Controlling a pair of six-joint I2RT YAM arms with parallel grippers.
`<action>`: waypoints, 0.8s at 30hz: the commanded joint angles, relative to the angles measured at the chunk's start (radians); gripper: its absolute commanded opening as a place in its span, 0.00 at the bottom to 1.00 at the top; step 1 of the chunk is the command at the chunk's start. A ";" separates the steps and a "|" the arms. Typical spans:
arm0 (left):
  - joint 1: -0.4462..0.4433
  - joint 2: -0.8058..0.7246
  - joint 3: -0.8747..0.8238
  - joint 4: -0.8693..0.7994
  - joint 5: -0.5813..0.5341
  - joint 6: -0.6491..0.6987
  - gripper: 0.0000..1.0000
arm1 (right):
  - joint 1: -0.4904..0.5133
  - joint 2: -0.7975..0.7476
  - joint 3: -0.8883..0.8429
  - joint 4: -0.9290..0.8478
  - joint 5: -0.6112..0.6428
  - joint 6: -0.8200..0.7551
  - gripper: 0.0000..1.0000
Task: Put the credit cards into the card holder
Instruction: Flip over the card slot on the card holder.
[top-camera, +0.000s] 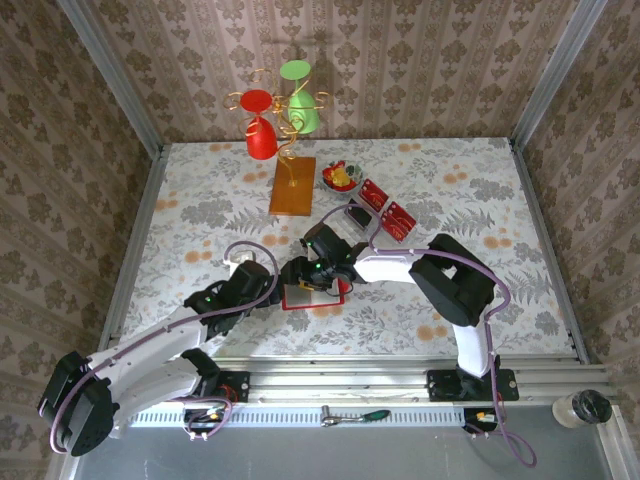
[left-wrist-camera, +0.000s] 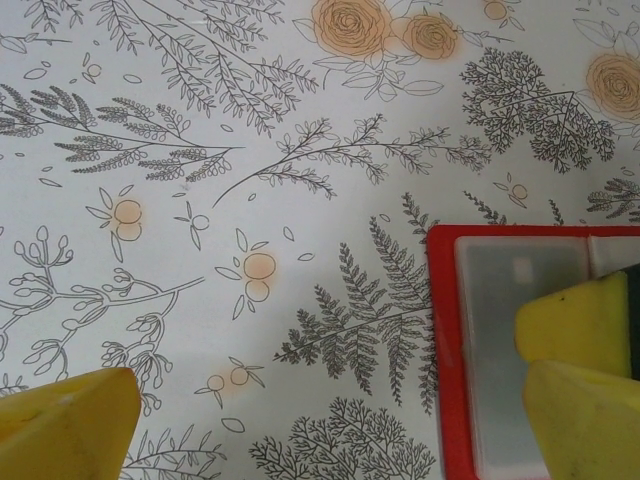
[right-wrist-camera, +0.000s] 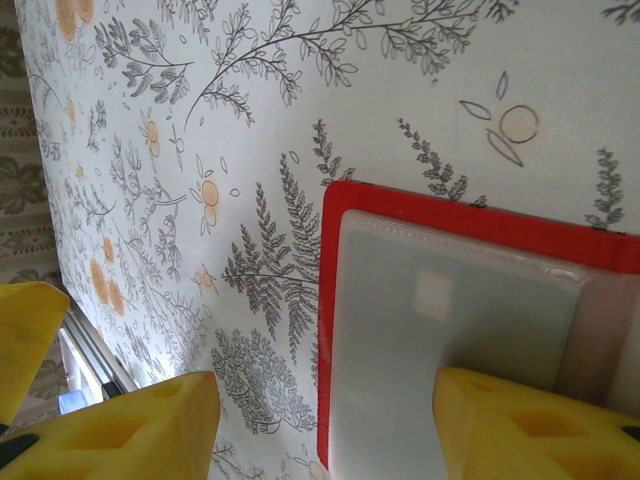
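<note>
Red glossy folding card holder (right-wrist-camera: 440, 330) lies open, pale inside up, by near edge of worktop (top-camera: 200, 220), centre. Left gripper (left-wrist-camera: 325, 365) wide, right gripper (right-wrist-camera: 328, 385) part-spread, both empty over holder. Small flat red credit cards (top-camera: 386, 206) well apart, toward far edge. Risk: nudge slides holder or folds it shut.

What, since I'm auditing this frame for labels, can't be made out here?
Top view: the open glossy red card holder with pale lining is partly covered by the left pincer and right pincer; any card inside is unseen.
Top view: the small flat red credit cards are too small to read.
Left wrist view: frame edges and yellow pads hide the holder's right side.
Right wrist view: edges cut it too.
</note>
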 joint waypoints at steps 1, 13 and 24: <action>0.007 0.012 -0.016 0.029 0.005 0.000 0.99 | -0.012 -0.056 0.008 -0.063 -0.035 -0.044 0.58; 0.005 0.082 0.011 0.081 0.040 0.016 1.00 | -0.096 -0.185 -0.052 -0.096 -0.028 -0.079 0.56; -0.046 0.212 0.071 0.151 0.043 0.021 1.00 | -0.259 -0.344 0.058 -0.449 0.144 -0.337 0.55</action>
